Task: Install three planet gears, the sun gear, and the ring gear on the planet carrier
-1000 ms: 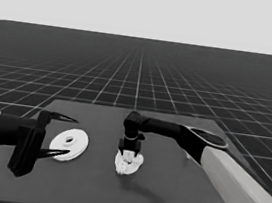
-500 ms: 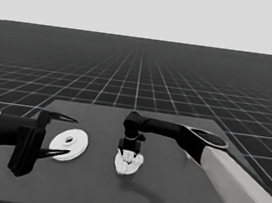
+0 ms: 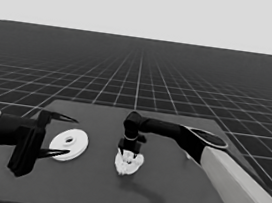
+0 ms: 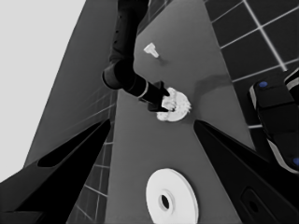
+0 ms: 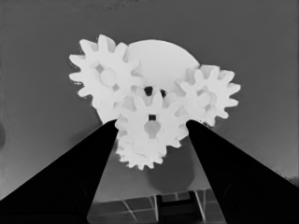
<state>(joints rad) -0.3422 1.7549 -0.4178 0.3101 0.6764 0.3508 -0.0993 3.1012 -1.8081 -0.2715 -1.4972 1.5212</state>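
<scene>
The smaller round part (image 3: 128, 165) lies mid-table with three small toothed gears on it: one (image 5: 105, 77), one (image 5: 208, 95), and one (image 5: 138, 157) partly hidden. My right gripper (image 3: 130, 150) stands straight over it. A fourth gear, the sun gear (image 5: 150, 125), sits between its fingers at the part's centre, and its teeth meet both black fingers. The larger round part (image 3: 69, 144) lies flat to the left. My left gripper (image 3: 55, 136) waits open at the table's left end. The larger part lies just beside its fingers, not held.
A thin white piece (image 4: 151, 49) lies on the table on the near side of the right arm. Dark machinery with blue lights (image 4: 275, 116) shows past the table's edge. The right arm's pale grey part (image 3: 236, 185) crosses the lower right corner.
</scene>
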